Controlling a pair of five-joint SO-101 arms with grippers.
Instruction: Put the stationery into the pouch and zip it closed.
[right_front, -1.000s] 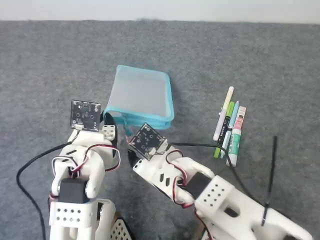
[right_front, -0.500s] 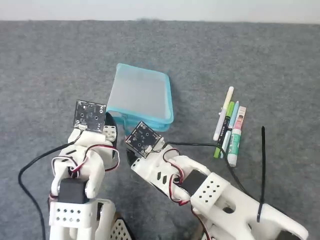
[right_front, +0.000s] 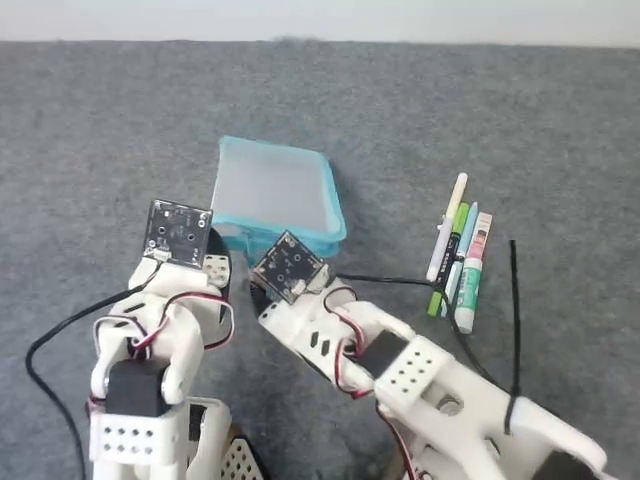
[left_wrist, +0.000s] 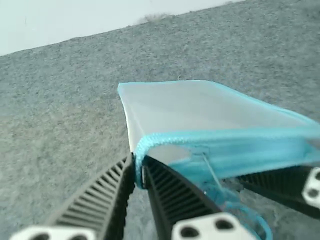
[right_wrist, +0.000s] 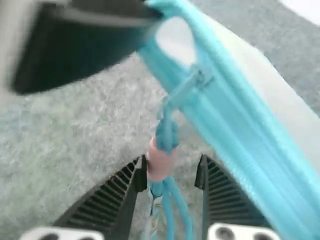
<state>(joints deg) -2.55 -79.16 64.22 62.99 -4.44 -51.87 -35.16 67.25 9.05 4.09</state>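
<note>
The translucent pouch (right_front: 275, 190) with a turquoise zipper rim lies mid-table, its near edge raised. My left gripper (left_wrist: 138, 168) is shut on the pouch's (left_wrist: 200, 112) near corner rim. My right gripper (right_wrist: 170, 172) is open just beside it. The zipper's turquoise pull cord (right_wrist: 165, 131) with a pink bead (right_wrist: 159, 165) hangs between its fingers, the bead against one finger. The zipper slider (right_wrist: 200, 79) sits on the rim above. Several pens and markers (right_front: 455, 255) lie side by side on the right of the grey mat.
The grey mat (right_front: 110, 130) covers the table up to a pale wall at the back. Both arms (right_front: 150, 340) crowd the near side of the pouch. A black cable (right_front: 515, 330) arches over the right arm close to the pens.
The pouch has shifted a little left, with its near edge lifted. The right arm has pushed forward toward the pouch's near edge, its cable swinging left. The pens stayed put.
</note>
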